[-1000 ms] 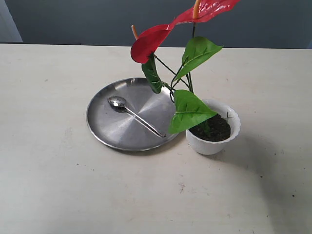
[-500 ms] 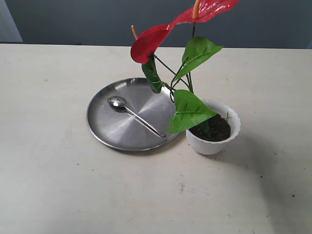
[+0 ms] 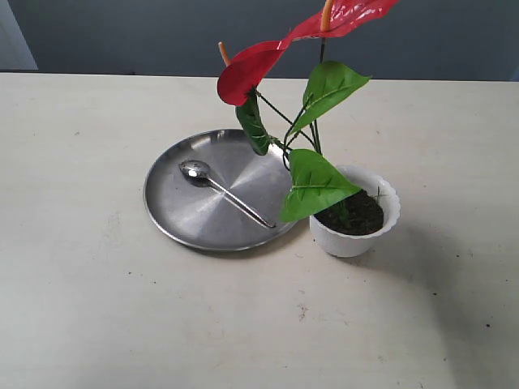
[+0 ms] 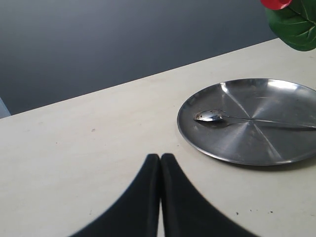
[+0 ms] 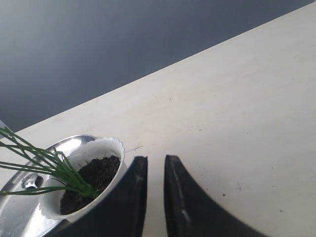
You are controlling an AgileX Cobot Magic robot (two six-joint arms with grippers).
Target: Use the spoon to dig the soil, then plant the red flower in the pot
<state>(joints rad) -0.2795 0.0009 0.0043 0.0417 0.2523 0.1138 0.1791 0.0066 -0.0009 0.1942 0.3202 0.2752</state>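
The red flower (image 3: 251,69) stands upright with its stems in the soil (image 3: 361,215) of the white pot (image 3: 357,241). The spoon (image 3: 223,191) lies on the steel plate (image 3: 174,215), left of the pot. Neither gripper shows in the exterior view. In the left wrist view my left gripper (image 4: 160,157) is shut and empty, off the table, short of the plate (image 4: 247,148) and spoon (image 4: 212,116). In the right wrist view my right gripper (image 5: 155,159) is narrowly open with nothing in it, beside the pot (image 5: 101,148). The green stems (image 5: 49,165) enter the soil (image 5: 96,175).
The pale table (image 3: 81,308) spreads around the plate and pot. A dark wall (image 3: 122,32) runs behind its far edge. The flower's blooms and leaves lean out over the plate's right side.
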